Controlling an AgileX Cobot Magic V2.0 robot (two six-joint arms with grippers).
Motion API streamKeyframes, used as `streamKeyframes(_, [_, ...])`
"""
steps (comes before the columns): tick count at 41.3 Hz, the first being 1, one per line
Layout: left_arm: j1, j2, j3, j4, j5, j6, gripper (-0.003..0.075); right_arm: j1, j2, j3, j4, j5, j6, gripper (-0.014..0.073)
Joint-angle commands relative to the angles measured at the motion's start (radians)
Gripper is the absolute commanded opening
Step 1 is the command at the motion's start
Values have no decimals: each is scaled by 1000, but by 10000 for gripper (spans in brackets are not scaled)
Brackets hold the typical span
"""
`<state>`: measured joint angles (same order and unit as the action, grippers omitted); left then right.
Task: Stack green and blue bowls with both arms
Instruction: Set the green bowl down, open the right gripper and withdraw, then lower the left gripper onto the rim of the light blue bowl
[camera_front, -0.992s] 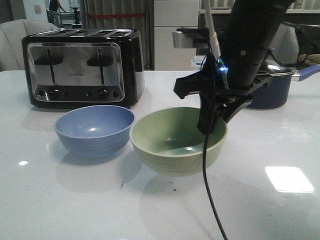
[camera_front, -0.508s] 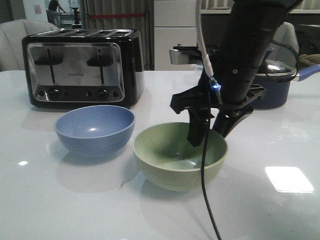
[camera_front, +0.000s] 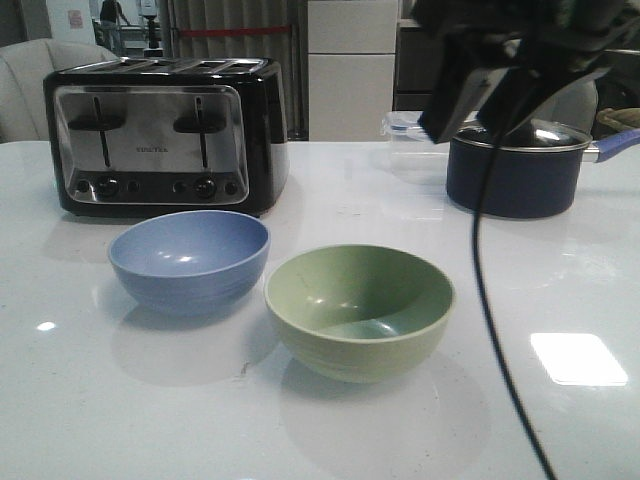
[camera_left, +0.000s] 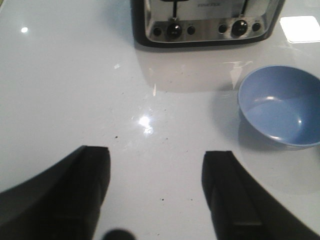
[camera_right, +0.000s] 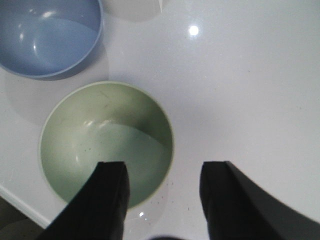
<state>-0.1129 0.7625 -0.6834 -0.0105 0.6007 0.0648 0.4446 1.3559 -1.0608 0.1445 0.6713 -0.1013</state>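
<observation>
Bowls sit unstacked on the white table (camera_front: 90, 400): blue bowl (camera_front: 189, 260) left, green bowl (camera_front: 359, 308) just beside it, apart. Left gripper (camera_left: 155, 195) hangs open over bare table near the blue bowl, holding nothing. Right gripper (camera_right: 162, 200) hovers open above the green bowl, empty. Risk, I judge: smooth rims could slip, or one bowl could knock the toaster (camera_front: 165, 135).

a glossy white tabletop (camera_front: 120, 400) catches a bright square glare patch (camera_front: 578, 358) at the near right. behind it stand a pale cabinet (camera_front: 350, 60), a ribbed grey curtain (camera_front: 235, 28) with a red stripe, and a light padded chair (camera_front: 30, 80) at far left.
</observation>
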Motion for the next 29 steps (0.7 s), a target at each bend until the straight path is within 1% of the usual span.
streamKeyframes(1, [-60, 26, -37, -10, -93, 7, 542, 0, -154, 53, 0, -60, -17, 447])
streamKeyframes(8, [-164, 176, -78, -14, -91, 7, 542, 0, -344, 185, 0, -51, -17, 447])
streamKeyframes(14, [-219, 351, -145, -14, -89, 7, 542, 0, -467, 260, 0, -38, -17, 447])
streamKeyframes(20, [-223, 556, -251, -36, -63, 7, 542, 0, -533, 292, 0, -24, -17, 447])
streamKeyframes(29, [-223, 794, -398, -73, -47, 7, 542, 0, -542, 293, 0, -17, -17, 447])
